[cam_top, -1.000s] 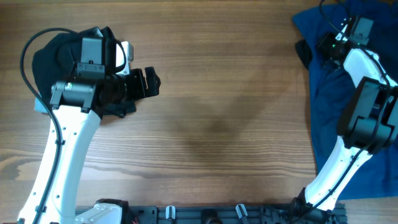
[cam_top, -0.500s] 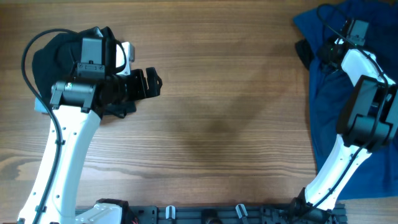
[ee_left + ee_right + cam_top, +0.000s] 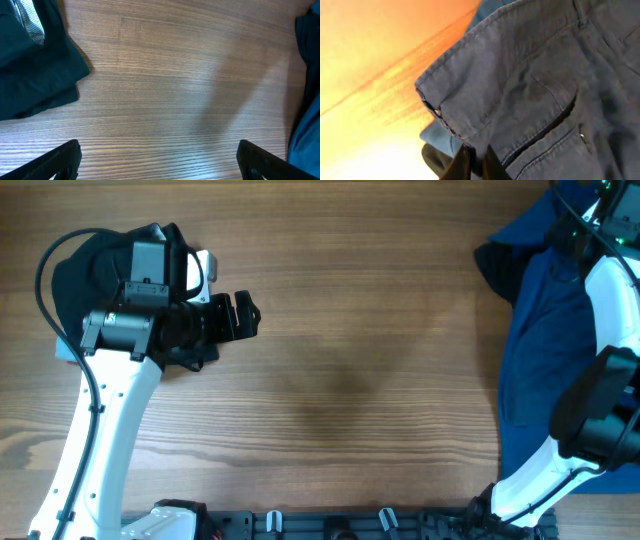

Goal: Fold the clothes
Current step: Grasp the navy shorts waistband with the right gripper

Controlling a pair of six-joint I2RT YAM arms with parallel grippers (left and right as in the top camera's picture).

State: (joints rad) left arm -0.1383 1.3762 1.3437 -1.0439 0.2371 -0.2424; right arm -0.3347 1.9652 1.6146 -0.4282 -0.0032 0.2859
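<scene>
A pile of blue clothes (image 3: 545, 330) lies at the table's right side. In the right wrist view my right gripper (image 3: 476, 156) is shut on the waistband edge of grey-blue trousers (image 3: 530, 90), which hang lifted from the fingers with a back pocket showing. Overhead, that gripper sits at the far right corner, partly cut by the frame. A dark folded garment (image 3: 80, 270) lies at the far left, partly under my left arm. My left gripper (image 3: 248, 315) hovers open over bare wood to the right of that garment (image 3: 30, 70), its fingers (image 3: 65, 157) wide apart with nothing between them.
The wooden table (image 3: 350, 380) stretches between the two arms. The arm bases and mounting rail (image 3: 340, 525) line the near edge. A lighter blue cloth (image 3: 437, 135) shows below the held trousers. The blue pile's edge (image 3: 307, 100) appears at the right of the left wrist view.
My right gripper closed on the trousers and moved toward the far right corner, pulling the blue cloth with it. The left arm has not moved.
</scene>
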